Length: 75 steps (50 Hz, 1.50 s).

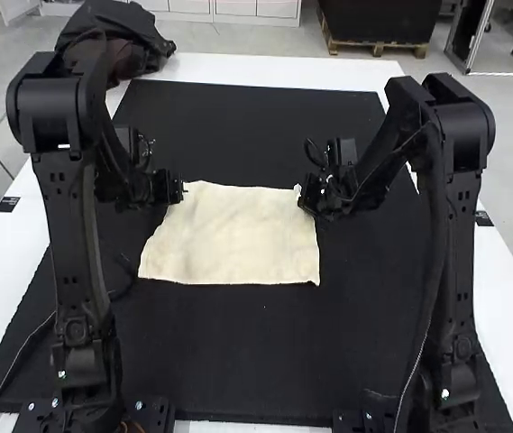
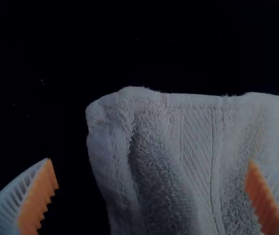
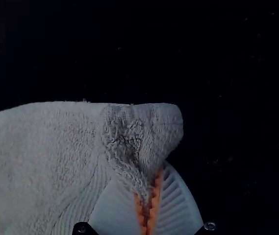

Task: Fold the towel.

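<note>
The cream terry-cloth towel point(image 1: 233, 242) lies spread as a single loose rectangle on the black fabric mat point(image 1: 256, 361), a little toward twelve o'clock of its middle. At the towel's two o'clock corner, the right gripper point(image 3: 148, 188) is clamped on a small, puckered pinch of cloth. At the ten o'clock corner, the left gripper point(image 2: 149, 160) is open, its white ribbed fingers with orange pads point(image 2: 37, 198) well apart and holding nothing.

Should the right arm pull before the left has its corner, the towel would probably skew and the fold come out crooked. So shallow a pinch might also slip, and the left could catch too little because that corner curls over. The pile is looped and nubby, crossed by a flatter, ridged woven band; the corners are bluntly rounded.
</note>
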Motion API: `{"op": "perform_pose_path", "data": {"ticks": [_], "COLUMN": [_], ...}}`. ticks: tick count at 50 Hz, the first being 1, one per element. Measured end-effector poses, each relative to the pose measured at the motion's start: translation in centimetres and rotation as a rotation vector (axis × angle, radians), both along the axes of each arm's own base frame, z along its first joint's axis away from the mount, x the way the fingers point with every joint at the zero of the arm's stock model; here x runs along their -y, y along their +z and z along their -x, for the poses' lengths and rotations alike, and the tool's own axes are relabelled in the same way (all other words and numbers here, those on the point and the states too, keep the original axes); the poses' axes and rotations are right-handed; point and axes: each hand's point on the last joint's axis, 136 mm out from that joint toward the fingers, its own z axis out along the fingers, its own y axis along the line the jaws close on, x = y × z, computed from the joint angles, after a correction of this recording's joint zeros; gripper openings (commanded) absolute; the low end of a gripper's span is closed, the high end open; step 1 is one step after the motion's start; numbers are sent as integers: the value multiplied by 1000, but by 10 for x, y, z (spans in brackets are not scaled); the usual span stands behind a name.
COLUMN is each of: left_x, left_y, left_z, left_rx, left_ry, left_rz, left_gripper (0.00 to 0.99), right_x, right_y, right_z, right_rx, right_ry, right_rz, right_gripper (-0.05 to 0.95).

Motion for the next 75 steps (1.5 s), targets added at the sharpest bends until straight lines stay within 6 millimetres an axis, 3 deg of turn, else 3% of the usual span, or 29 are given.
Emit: {"op": "perform_pose_path", "data": {"ticks": [18,22,25,30,35,44,75], "left_x": [21,21,22,22,23,23,16], "left_y": [2,2,2,2,-2,-11,-2], "left_z": [-1,0,0,0,1,3,-5], "left_rx": [1,1,-1,-5,-13,-30,1], "left_ry": [-35,-36,-36,-36,-37,-38,-18], "left_rz": [29,33,37,42,45,52,60], "left_gripper": [887,843,741,423,223,33,30], "right_x": [0,0,0,0,-1,-1,-2], "right_y": [0,0,0,0,0,0,3], "right_z": [0,0,0,0,0,1,8], "right_rx": [2,1,1,1,1,-1,39], "right_ry": [1,2,2,2,3,8,40], "right_rz": [-1,-2,-2,-2,-3,-6,-6], "right_gripper": [-7,-7,-7,-7,-7,-7,-8]}}
